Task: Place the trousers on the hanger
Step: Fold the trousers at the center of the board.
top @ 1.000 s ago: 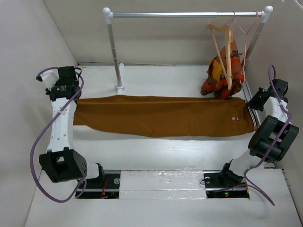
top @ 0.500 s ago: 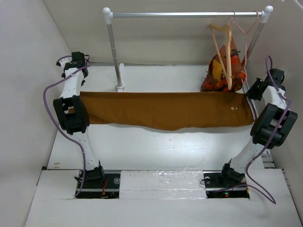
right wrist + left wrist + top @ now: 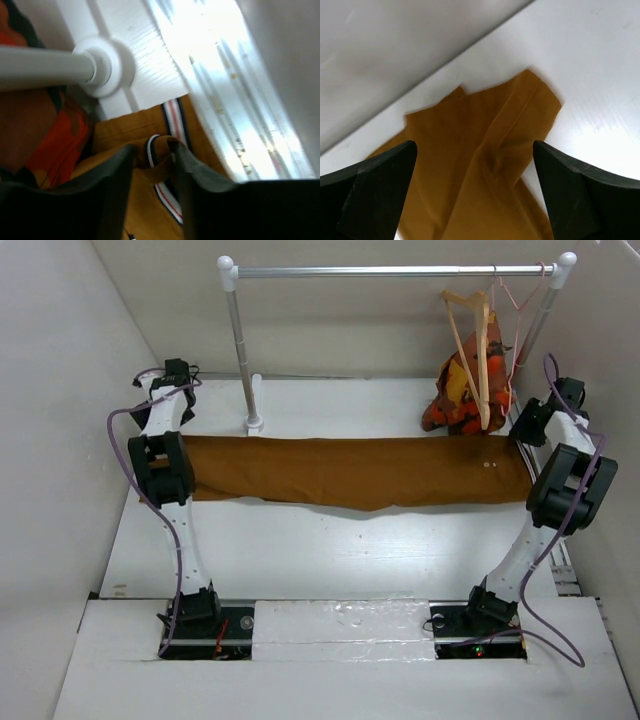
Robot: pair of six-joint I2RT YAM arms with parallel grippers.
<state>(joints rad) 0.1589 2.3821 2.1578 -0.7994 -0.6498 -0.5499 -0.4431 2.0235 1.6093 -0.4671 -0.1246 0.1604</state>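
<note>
Nearest the arm bases, the bare white table (image 3: 330,550) is showing in front of the rack (image 3: 395,271). Beyond that, the trousers (image 3: 350,472) are lying stretched out lengthwise in front of the rack. They are running from outside its left post across to its right post, with the waistband at the right-post end. The lower edge is sagging mid-span and casting a shadow. Whether the cloth is hanging clear of the table there, I cannot tell.

At the left-post end, the left gripper (image 3: 474,145) is hovering over the leg hems with its fingers spread wide. Cloth is lying between them, but nothing is being pinched. Beside the right post's foot, the right gripper (image 3: 152,149) is releasing a fold of the striped waistband from between its opening fingers.

Farthest back, the hanger (image 3: 486,350) is hanging from the rack's right end. A patterned garment (image 3: 460,400) is bunched below it, and a pink wire hanger (image 3: 520,300) is hanging just beside it.

By my reading the task is only beginning. One end of the trousers is being released, while the hanger is untouched and nothing is draped over its crossbar. The lifting, threading and draping are all waiting to be done.
</note>
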